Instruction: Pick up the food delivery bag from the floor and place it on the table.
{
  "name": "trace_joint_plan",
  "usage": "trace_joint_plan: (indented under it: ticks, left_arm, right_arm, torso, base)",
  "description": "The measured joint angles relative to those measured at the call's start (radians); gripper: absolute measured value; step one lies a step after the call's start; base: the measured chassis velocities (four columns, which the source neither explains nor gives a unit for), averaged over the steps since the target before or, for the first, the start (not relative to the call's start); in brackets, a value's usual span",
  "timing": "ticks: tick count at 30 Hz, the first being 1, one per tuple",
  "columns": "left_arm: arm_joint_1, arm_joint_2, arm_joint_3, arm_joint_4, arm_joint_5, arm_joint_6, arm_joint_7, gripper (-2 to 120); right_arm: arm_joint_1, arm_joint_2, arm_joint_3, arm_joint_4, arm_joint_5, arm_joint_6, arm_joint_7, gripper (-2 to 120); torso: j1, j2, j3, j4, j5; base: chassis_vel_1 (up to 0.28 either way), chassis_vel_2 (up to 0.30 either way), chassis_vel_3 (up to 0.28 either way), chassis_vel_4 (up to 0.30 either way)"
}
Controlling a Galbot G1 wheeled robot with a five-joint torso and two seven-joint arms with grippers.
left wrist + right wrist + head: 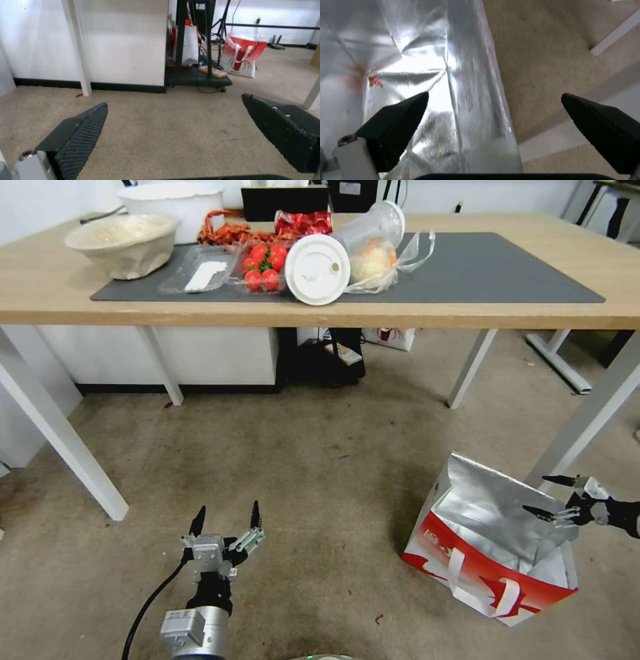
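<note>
Galbot arms showing silver and black

The left gripper (225, 517) is wearing pointed black fingers (80, 135) with dimpled pads, a silver cuff and black cable; the right gripper (551, 495) is matching

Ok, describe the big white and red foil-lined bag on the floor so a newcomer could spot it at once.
Start at the long light-wood table with white legs. On the worn grey-brown floor beside its near right leg stands a boxy white bag with red panels, mouth open, with the open right gripper at its rim. Its crinkled silver foil lining and white strap handles set it apart from the smaller red-and-white bag behind the table.
</note>
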Motion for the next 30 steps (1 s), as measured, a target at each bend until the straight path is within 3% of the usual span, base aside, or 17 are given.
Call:
trace_joint_plan:
  ticks: [19, 24, 30]
  left_arm:
    - [-0.009, -0.005, 0.000, 0.018, -0.002, -0.007, -0.003, 100]
    - [-0.009, -0.005, -0.002, 0.018, -0.002, -0.012, -0.005, 100]
    - [-0.007, -0.004, -0.006, 0.018, -0.002, -0.019, -0.010, 100]
  right_arm:
    - [0.049, 0.007, -0.041, -0.047, -0.030, -0.013, -0.031, 99]
    - [0.061, 0.015, -0.048, -0.050, -0.050, -0.024, -0.035, 88]
    - [0.067, 0.025, -0.051, -0.070, -0.068, -0.034, -0.047, 63]
  torso:
    - [0.000, 0.000, 0.000, 0.0001, 0.0000]
    - [0.000, 0.000, 0.000, 0.0001, 0.0000]
    - [0.000, 0.000, 0.000, 0.0000, 0.0000]
  base:
    - [0.000, 0.000, 0.000, 0.000]
    - [0.000, 0.000, 0.000, 0.000]
    - [0.000, 0.000, 0.000, 0.000]
